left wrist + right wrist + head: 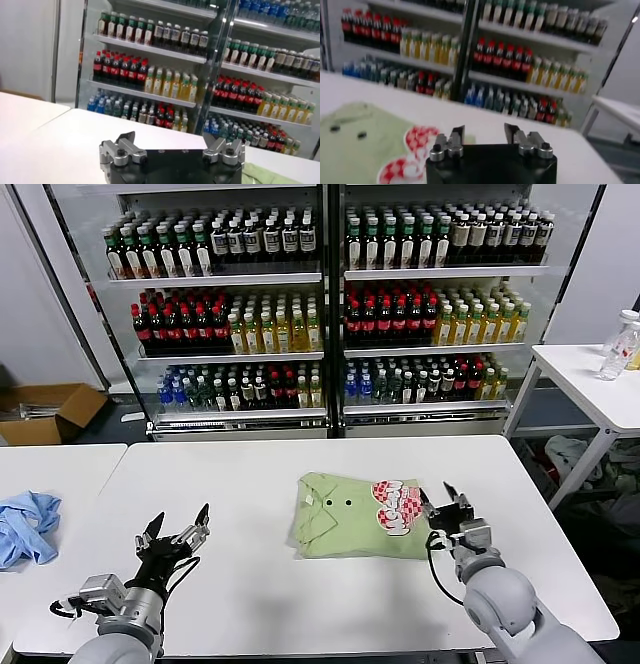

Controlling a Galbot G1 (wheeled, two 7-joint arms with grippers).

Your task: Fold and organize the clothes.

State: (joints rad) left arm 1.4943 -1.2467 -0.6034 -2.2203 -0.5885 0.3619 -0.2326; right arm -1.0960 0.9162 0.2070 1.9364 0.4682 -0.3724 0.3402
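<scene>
The light green shirt [355, 516] lies folded into a rough rectangle at the middle of the white table [250, 484], its collar and two dark buttons on top and the pink-and-white checked print [397, 504] at its right end. My right gripper [440, 494] is open and empty just right of the shirt's edge; the shirt [355, 150] and print show beside it in the right wrist view. My left gripper [178, 522] is open and empty over bare table well left of the shirt. A corner of the shirt [265, 174] shows in the left wrist view.
A smaller light blue cloth [25, 524] lies bunched on the adjoining table at the far left. A drinks fridge [330, 304] full of bottles stands behind. A side table [590, 384] with bottles is at the right. A cardboard box [45, 412] sits on the floor at the left.
</scene>
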